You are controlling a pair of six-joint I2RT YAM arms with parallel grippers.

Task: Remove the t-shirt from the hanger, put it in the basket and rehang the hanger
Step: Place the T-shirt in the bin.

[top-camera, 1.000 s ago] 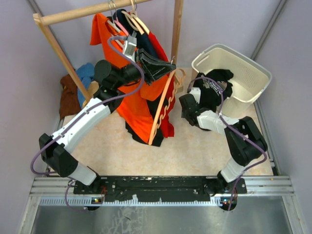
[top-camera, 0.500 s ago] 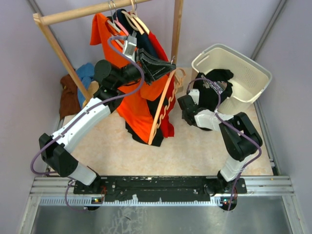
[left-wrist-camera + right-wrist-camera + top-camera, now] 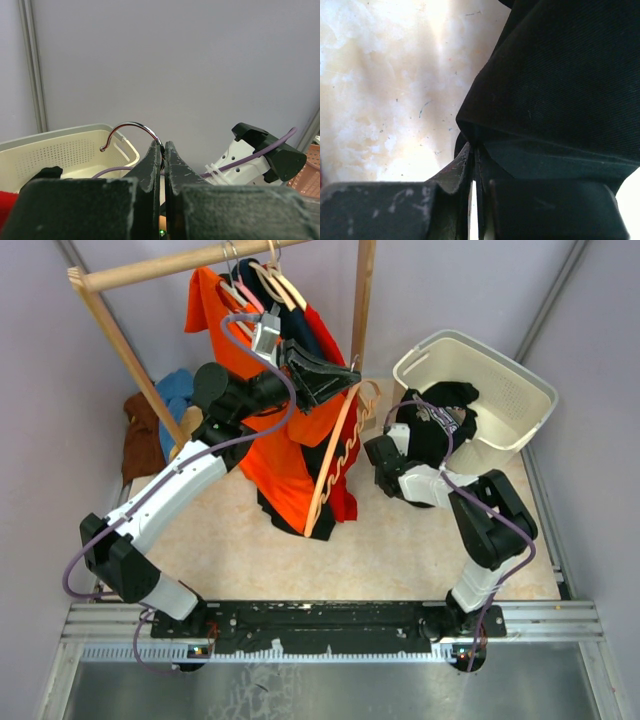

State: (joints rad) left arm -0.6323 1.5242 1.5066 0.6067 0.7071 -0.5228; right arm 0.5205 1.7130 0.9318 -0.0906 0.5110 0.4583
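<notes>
The black t-shirt [image 3: 440,425] hangs over the near rim of the white basket [image 3: 520,370], part inside and part down the outside. My right gripper [image 3: 408,435] is at its lower edge. In the right wrist view that gripper [image 3: 475,146] is shut on a fold of the t-shirt [image 3: 560,90] above the pale floor. The wooden hanger [image 3: 338,455] hangs bare and steeply tilted in front of the orange garment. My left gripper [image 3: 340,380] is shut on its metal hook [image 3: 131,131], the jaws [image 3: 163,145] pressed together on the wire.
A wooden rack [image 3: 170,265] at the back holds an orange garment [image 3: 290,455] and darker ones on more hangers. Brown and blue clothes [image 3: 150,420] lie heaped by the rack's left leg. The rack's right post [image 3: 362,300] stands between the hanger and the basket.
My right gripper has shut on the black t-shirt's edge and its arm has shifted slightly left. The left arm and the hanger have not moved.
</notes>
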